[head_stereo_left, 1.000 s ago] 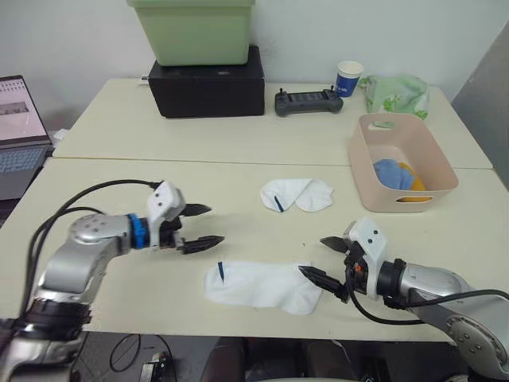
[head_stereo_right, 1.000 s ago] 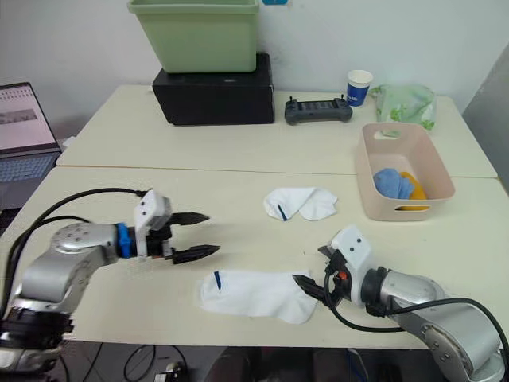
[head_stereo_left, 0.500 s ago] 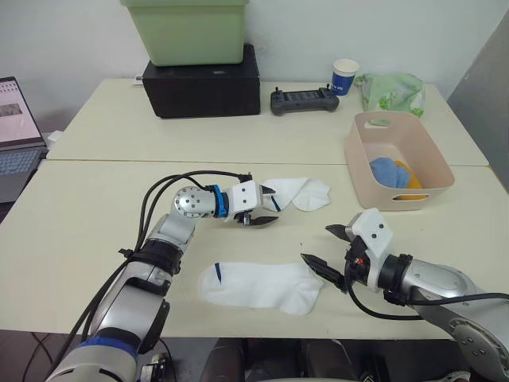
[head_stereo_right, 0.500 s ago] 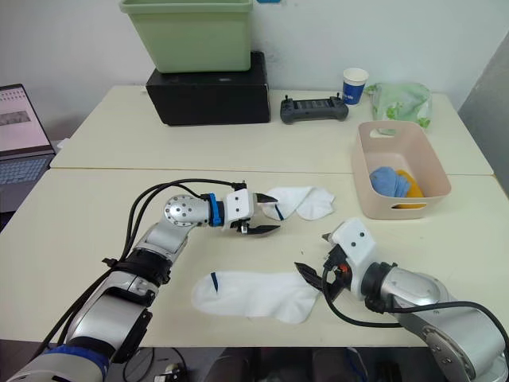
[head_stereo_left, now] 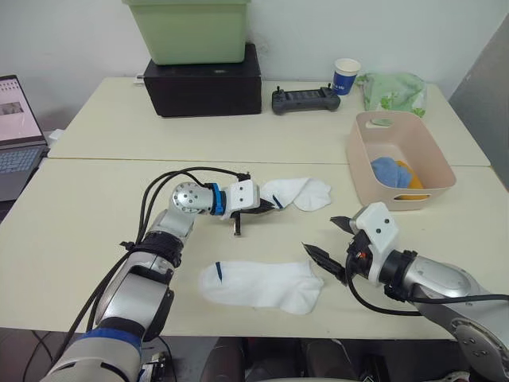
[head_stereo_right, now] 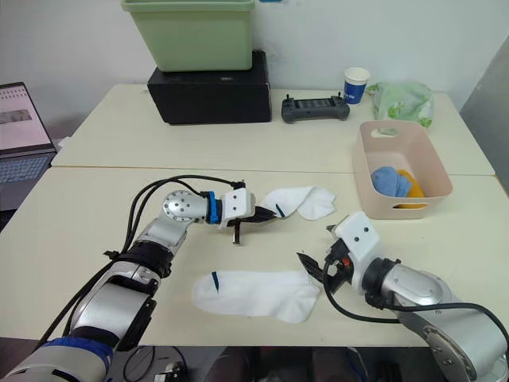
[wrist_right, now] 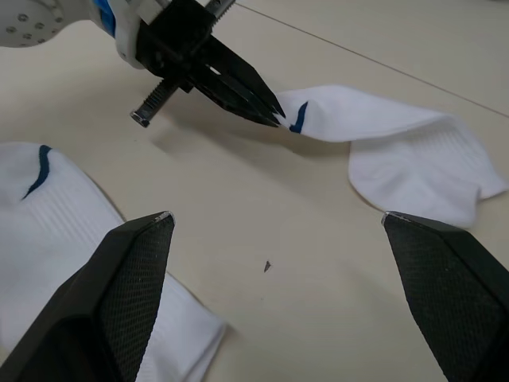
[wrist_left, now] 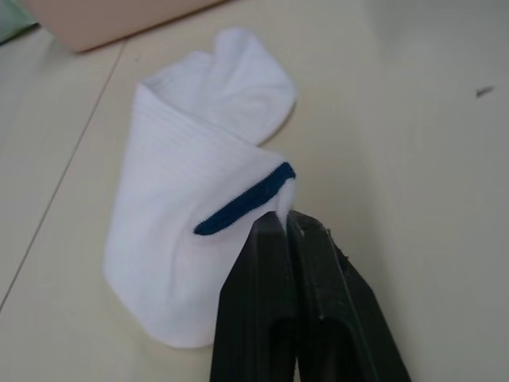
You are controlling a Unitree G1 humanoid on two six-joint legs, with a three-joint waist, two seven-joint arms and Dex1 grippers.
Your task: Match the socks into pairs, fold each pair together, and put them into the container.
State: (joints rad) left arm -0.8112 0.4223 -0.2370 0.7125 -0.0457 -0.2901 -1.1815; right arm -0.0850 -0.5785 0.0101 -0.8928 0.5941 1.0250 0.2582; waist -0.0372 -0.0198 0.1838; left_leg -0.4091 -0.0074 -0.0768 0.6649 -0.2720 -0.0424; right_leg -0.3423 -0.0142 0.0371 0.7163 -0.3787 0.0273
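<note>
- Left wrist view: left gripper (wrist_left: 285, 219) pinches cuff edge of folded white sock (wrist_left: 203, 231).
- Right gripper (head_stereo_left: 336, 240) spread wide, beside flat white sock (head_stereo_left: 262, 285) near table's front edge.
- Pink container (head_stereo_left: 433, 165) well apart, right.

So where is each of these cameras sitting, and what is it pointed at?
Head pair, left and right eye: look down over both arms at the table, two white socks and the pink container.
Left wrist: looks along the left gripper, shut on the folded white sock.
Right wrist: looks between the open right gripper fingers at both socks, the flat white sock nearer.
Both wrist views share the folded sock.
</note>
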